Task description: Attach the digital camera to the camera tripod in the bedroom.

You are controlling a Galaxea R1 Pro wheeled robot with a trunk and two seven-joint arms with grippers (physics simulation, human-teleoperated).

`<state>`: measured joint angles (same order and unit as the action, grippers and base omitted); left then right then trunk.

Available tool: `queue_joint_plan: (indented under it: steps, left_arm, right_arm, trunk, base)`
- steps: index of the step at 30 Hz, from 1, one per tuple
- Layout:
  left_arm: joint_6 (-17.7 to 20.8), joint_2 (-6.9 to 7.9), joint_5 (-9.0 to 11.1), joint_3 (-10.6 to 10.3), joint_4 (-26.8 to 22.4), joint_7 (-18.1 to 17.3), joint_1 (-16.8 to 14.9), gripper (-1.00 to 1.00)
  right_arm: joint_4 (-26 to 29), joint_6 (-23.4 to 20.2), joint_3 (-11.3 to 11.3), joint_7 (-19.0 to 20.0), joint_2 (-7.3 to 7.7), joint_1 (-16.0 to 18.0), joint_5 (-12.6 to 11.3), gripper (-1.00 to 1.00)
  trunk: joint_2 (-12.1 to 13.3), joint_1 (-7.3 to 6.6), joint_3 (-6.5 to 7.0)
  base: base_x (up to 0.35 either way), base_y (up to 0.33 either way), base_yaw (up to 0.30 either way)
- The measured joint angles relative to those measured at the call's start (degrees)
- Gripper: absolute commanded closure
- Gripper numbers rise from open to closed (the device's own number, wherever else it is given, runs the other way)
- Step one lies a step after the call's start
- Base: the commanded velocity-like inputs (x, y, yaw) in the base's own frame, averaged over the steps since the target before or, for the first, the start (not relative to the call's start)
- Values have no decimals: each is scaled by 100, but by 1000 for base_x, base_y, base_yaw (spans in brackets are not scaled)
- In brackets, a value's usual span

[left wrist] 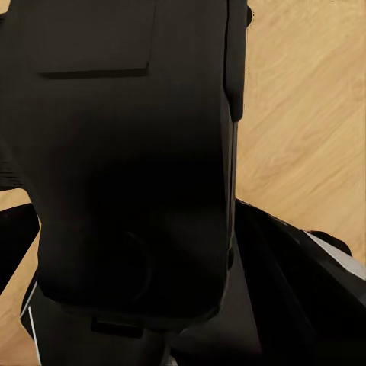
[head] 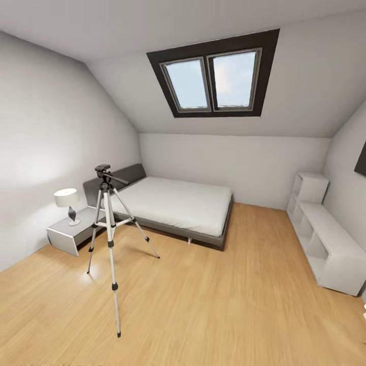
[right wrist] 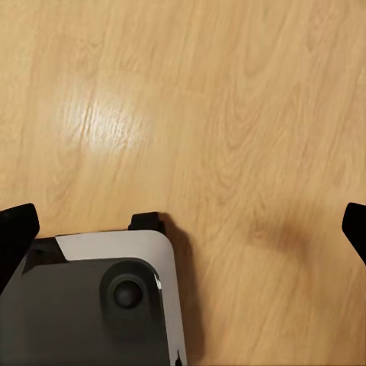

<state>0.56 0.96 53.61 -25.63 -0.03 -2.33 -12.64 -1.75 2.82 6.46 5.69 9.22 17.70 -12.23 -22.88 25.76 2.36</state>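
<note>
Between the fingers (left wrist: 17,240) of the left claw (left wrist: 152,263) sits the digital camera (left wrist: 130,152) — a dark, boxy body seen very close up in the left wrist view, with one black finger on each side of it and the claw closed on it. Light wood floor (left wrist: 305,137) shows past the camera's edge.

Across the attic bedroom, in the head view, the camera tripod (head: 109,223) stands upright on the floor on three spread silver legs. Its black pan head (head: 103,170), with a handle sticking out to one side, is at the top. The tripod is apart from both claws, in front of the near corner of the grey low bed (head: 178,203) and just beside a white nightstand (head: 68,235) carrying a table lamp (head: 68,201).

The right claw (right wrist: 183,229) is spread wide with nothing between its dark fingertips (right wrist: 15,229), which sit at opposite edges of the right wrist view. Directly beneath it is bare wood floor, and part of the robot's grey-and-white base (right wrist: 84,305) is close by.

A dark-framed skylight (head: 216,76) is set in the sloped ceiling above the bed — a white shelf unit (head: 325,239) lines the right-hand wall.
</note>
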Motion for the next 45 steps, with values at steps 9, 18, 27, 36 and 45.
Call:
queue_joint_plan:
  steps: [9, 18, 27, 36, 45]
  left_arm:
    - [0, 1, 2, 0, 0, 1, 0, 100]
    - [0, 1, 4, 0, 1, -2, 0, 100]
    - [0, 2, 4, 0, 4, -1, 0, 100]
    - [0, 5, 3, 0, 8, -3, -1, 100]
    - [0, 2, 2, 0, 4, 0, 0, 100]
  right_arm:
    - [0, -3, 0, 0, 0, 0, 1, -100]
    - [0, 4, 0, 0, 0, 0, 1, -100]
    - [0, -2, 0, 0, 0, 0, 1, -100]
    - [0, -71, 8, 15, -13, -1, 1, -100]
    - [0, -66, 9, 9, -17, -1, 1, -100]
  trunk:
    - [0, 0, 23]
    - [0, 0, 58]
    - [0, 0, 98]
    - [0, 0, 116]
    - [0, 0, 117]
  base:
    - [0, 0, 272]
    - [0, 0, 270]
    - [0, 0, 269]
    - [0, 0, 98]
    - [0, 0, 186]
